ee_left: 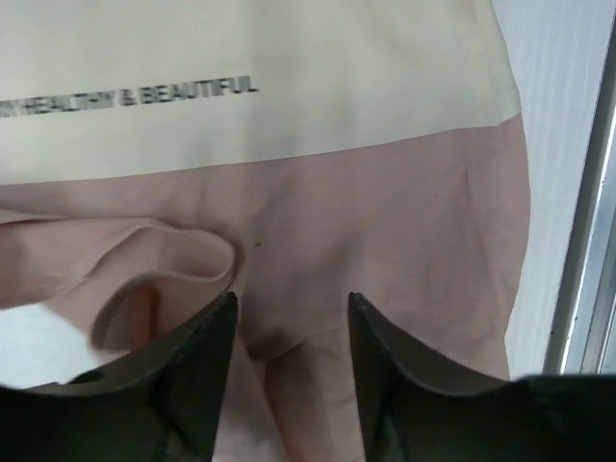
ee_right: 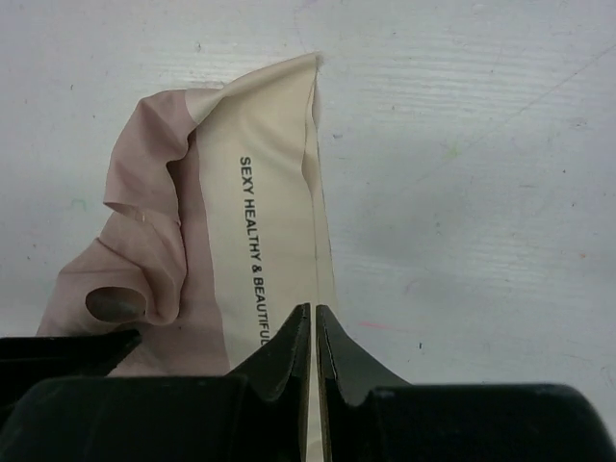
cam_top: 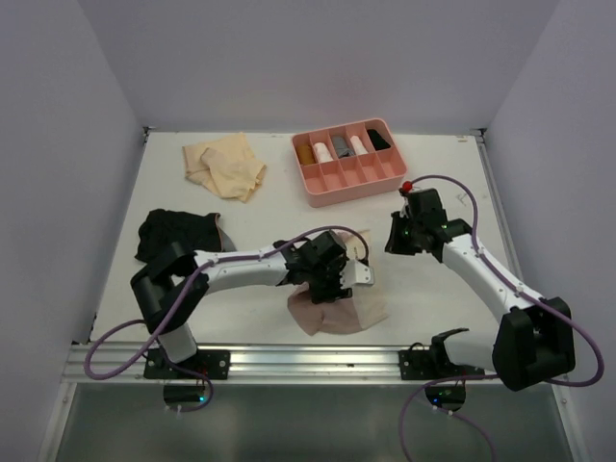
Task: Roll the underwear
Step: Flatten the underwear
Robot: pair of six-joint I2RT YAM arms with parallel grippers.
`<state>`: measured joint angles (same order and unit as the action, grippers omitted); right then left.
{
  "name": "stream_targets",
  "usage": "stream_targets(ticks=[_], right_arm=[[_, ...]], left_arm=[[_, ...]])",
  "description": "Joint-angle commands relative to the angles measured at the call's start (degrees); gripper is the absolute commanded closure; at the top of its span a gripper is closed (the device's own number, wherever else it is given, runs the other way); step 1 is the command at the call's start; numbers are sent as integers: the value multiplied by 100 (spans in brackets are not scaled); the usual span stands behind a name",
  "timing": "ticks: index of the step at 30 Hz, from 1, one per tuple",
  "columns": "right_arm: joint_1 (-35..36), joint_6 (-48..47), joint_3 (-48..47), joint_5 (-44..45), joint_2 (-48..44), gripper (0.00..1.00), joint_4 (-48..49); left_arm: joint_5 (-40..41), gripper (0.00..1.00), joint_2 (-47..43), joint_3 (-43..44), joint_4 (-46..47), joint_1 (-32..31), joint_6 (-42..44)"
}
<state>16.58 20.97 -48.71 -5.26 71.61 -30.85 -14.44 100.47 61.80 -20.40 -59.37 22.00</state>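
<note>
In the top external view, the dusty pink underwear is seen spread on the tabletop near its front edge. It lies directly under the left gripper, much the nearer of the two. The right gripper hangs just beside the garment's far right corner.

In the left wrist view, the left gripper is shown partly open. Its jaws are set astride a raised pink fold with nothing clamped, and the cream band runs crosswise ahead.

In the right wrist view, the right gripper is seen almost closed. The cream band stretches lengthwise straight away from it. Whether its edge is pinched cannot be told.
</note>
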Motion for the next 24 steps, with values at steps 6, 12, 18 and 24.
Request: stream_targets(ticks=[6, 12, 18, 24], right_arm=[[21, -322, -112, -572, 291, 90, 105], [12, -374, -218, -854, 800, 89, 342], [12, -436, -262, -1030, 1153, 87, 588], [12, -462, -288, -1179, 1478, 86, 852]], left_arm=[[46, 40, -1689, 42, 170, 1137, -144], [-961, 43, -1101, 95, -306, 1657, 410], [-1667, 43, -599, 210, -254, 1666, 700], [-1781, 43, -274, 271, -43, 1683, 999]])
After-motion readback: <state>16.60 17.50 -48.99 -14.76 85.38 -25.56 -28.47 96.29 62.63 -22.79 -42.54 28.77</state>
